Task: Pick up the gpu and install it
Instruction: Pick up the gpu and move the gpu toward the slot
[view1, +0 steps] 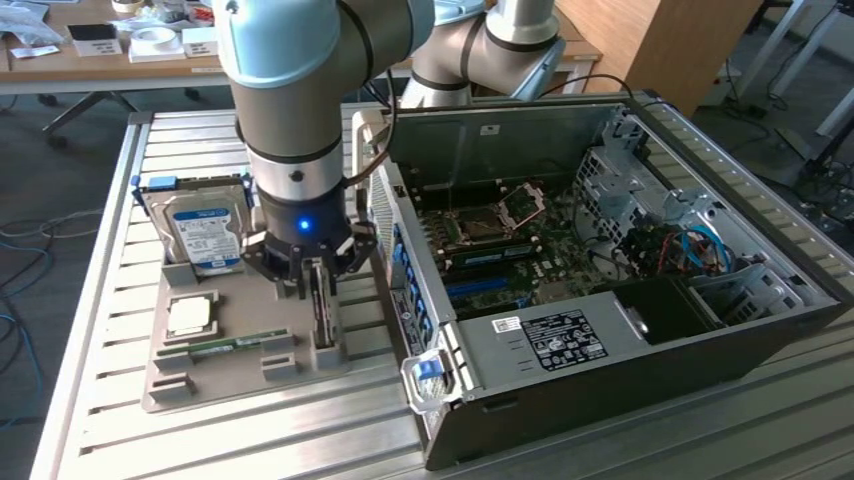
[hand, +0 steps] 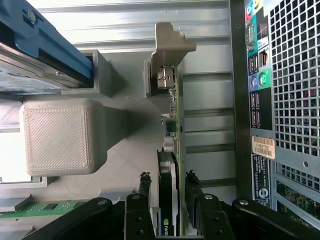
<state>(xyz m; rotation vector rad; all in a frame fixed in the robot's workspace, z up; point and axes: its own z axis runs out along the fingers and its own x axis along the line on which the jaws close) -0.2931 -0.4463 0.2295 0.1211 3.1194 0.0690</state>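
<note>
One slatted metal table (view1: 200, 440) beneath gpu (hand: 169, 185)

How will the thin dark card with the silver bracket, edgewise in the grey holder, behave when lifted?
Likely stiff: the card shows a straight edge. Probably light, being thin. May tilt bracket-down: the end effector straddles it away from that end.

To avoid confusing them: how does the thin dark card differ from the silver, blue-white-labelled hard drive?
The dark gpu card is thin; the silver hard drive is thicker and blue-framed. The gpu card stands on edge between the black gripper's open fingers; the hard drive stands apart from them. Both rest in the grey plastic holder.
</note>
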